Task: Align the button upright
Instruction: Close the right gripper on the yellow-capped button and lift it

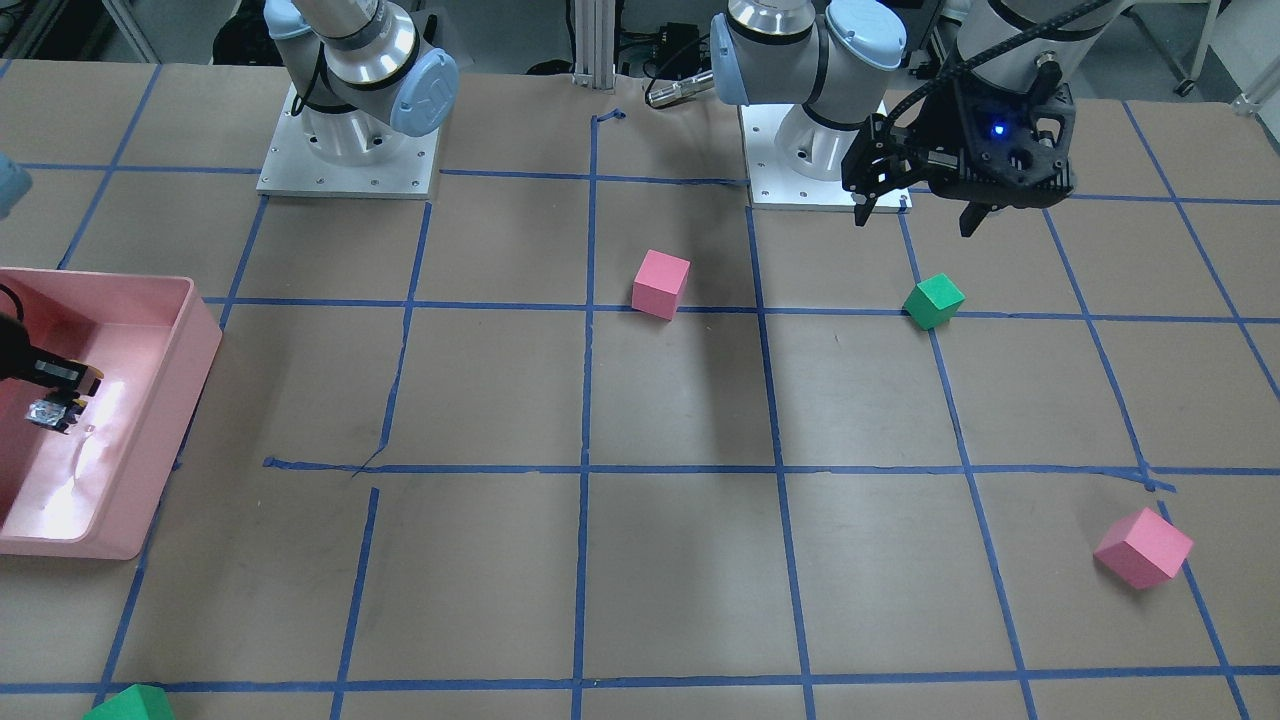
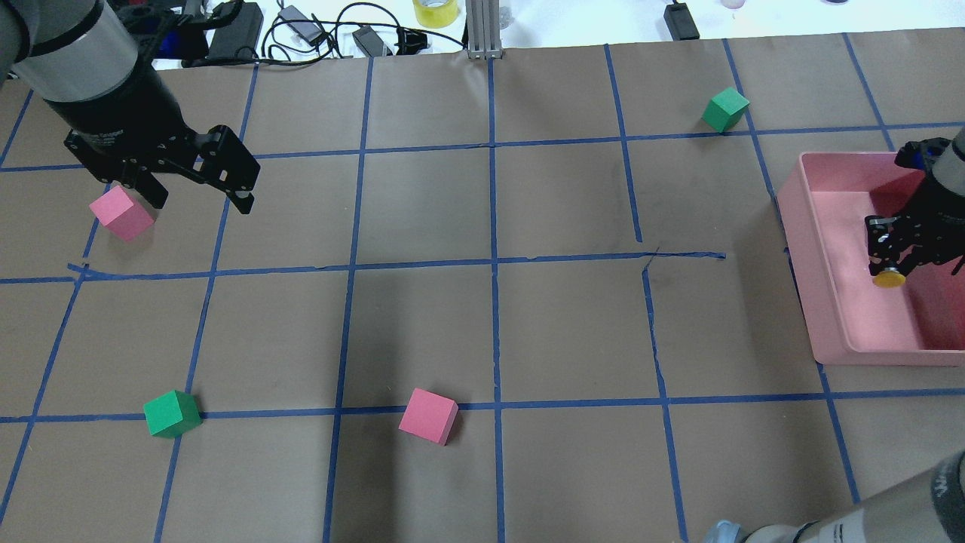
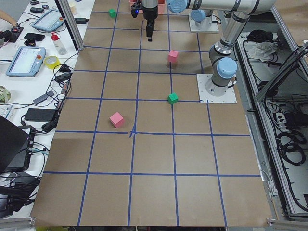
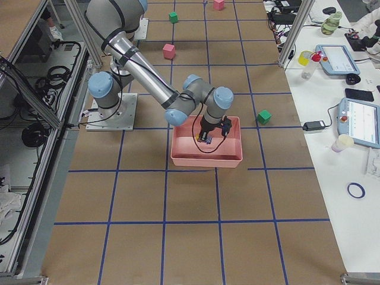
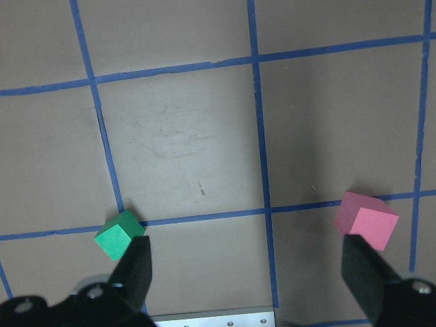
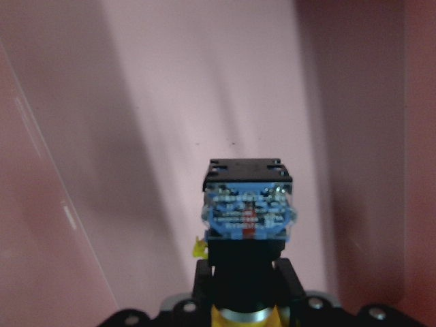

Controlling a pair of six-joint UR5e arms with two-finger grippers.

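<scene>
Right gripper [image 2: 894, 262] is pinching the tiny pushbutton with round yellow cap, black collar and silvery base [image 2: 889, 279] inside the pink plastic tray [image 2: 801, 234]. Overhead is showing just the cap, while the right wrist view is showing mostly the base-block end. Left gripper [image 5: 248, 272] is hovering, jaws spread, with a green cube [image 5: 119, 235] and a pink cube [image 5: 366, 221] below.

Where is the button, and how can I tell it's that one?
Find the big pink tray at the side of the table. The right claw reaches into it, gripping the button. Only it has a round yellow cap; the cubes outside are plain pink or green.
</scene>
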